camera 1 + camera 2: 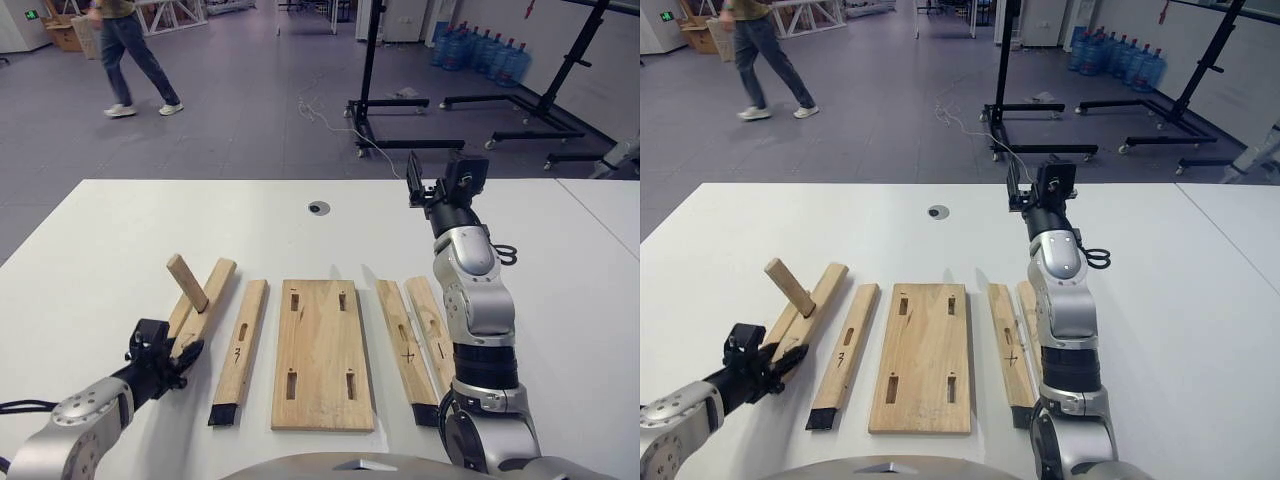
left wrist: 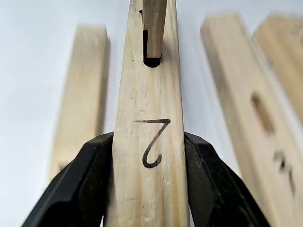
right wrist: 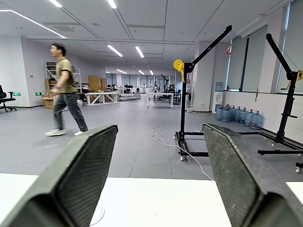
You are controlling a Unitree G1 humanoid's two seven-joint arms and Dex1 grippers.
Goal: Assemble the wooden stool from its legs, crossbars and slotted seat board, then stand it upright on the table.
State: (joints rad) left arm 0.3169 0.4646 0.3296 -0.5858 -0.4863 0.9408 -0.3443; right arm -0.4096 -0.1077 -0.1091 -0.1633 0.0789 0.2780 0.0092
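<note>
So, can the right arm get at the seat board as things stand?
Probably yes. The right tool is open and empty, raised beyond the parts. The board lies flat with nothing on it. The two legs on that arm's side lie flat too, so it could likely pass over them.

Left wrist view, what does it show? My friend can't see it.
A claw grips a wooden leg marked 2, and a crossbar sticks out of its slot. More wooden pieces lie beside it on a white table.
</note>
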